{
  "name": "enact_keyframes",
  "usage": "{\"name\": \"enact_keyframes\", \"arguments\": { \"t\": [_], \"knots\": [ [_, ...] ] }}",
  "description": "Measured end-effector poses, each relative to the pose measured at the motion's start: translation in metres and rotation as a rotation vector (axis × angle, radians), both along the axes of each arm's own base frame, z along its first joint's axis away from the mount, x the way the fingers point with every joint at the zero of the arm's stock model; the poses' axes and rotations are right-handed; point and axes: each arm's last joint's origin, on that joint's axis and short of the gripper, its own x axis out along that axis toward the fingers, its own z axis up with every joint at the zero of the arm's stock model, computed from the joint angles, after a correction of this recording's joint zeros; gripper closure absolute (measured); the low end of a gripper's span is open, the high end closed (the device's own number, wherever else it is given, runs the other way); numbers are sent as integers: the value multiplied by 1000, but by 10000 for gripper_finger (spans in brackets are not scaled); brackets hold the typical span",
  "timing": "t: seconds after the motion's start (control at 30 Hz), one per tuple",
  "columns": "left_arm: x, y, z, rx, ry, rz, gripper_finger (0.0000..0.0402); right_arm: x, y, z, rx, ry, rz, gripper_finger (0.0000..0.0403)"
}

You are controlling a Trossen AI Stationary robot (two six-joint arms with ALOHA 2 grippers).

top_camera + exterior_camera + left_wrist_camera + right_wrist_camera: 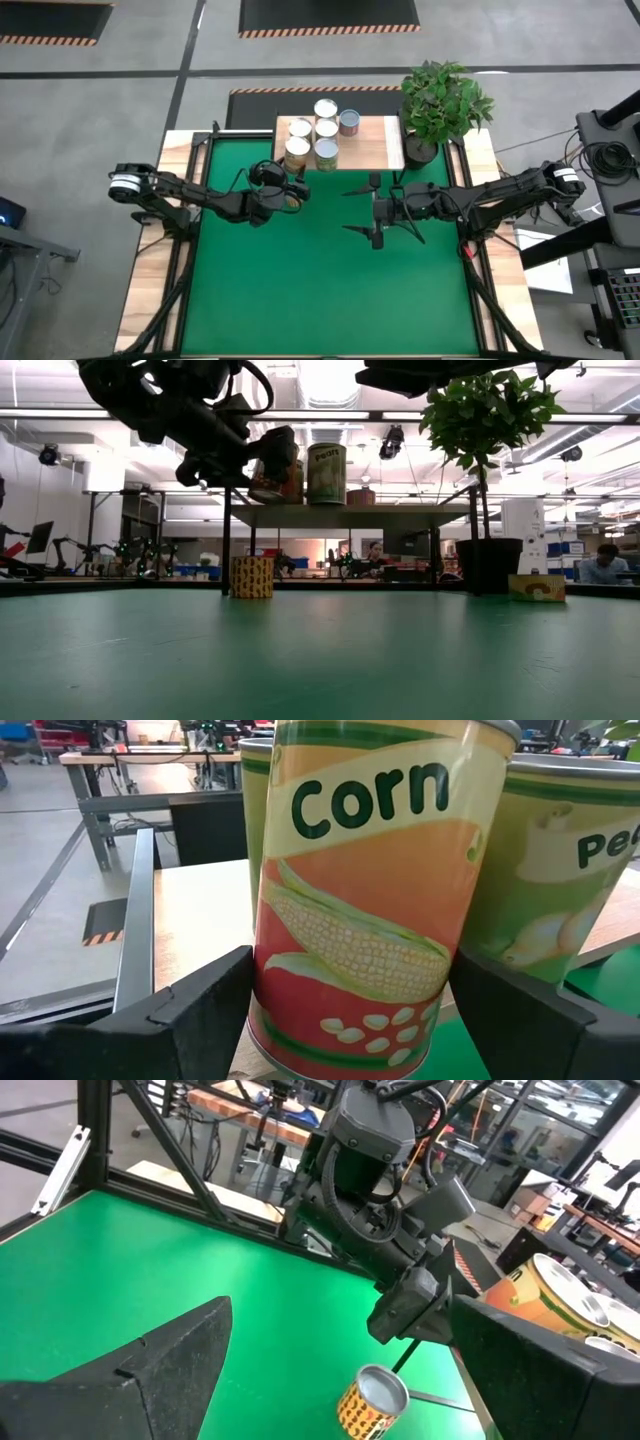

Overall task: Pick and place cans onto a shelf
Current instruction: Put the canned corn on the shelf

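Orange-and-yellow paper wraps the smooth cylindrical corn can (360, 910), clamped in the left gripper's (290, 192) jaws at the light-wood shelf's (375, 145) near-left edge. Five silvery-topped cans (326, 130) stand on that board; two tins sit on the green desk (330, 280). Right gripper (375, 210) hovers mid-desk, jaws spread wide.

Shelf (370, 150) at table's far edge, five cans (326, 131) clustered on its left half; potted plant (440, 105) just right of shelf. Left gripper (292, 194) holds a corn can (365, 900) at shelf's front-left corner, beside a peas can (565, 860). Two cans (370, 1400) on table (330, 280) below; right gripper (368, 210) near table centre.
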Motion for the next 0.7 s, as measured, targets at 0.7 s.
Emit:
{"name": "enact_keyframes", "arguments": {
  "t": [0.7],
  "knots": [
    [3,0,-8,-7,13,2,95,0,0,0,-1,5,1,42]
  ]
}}
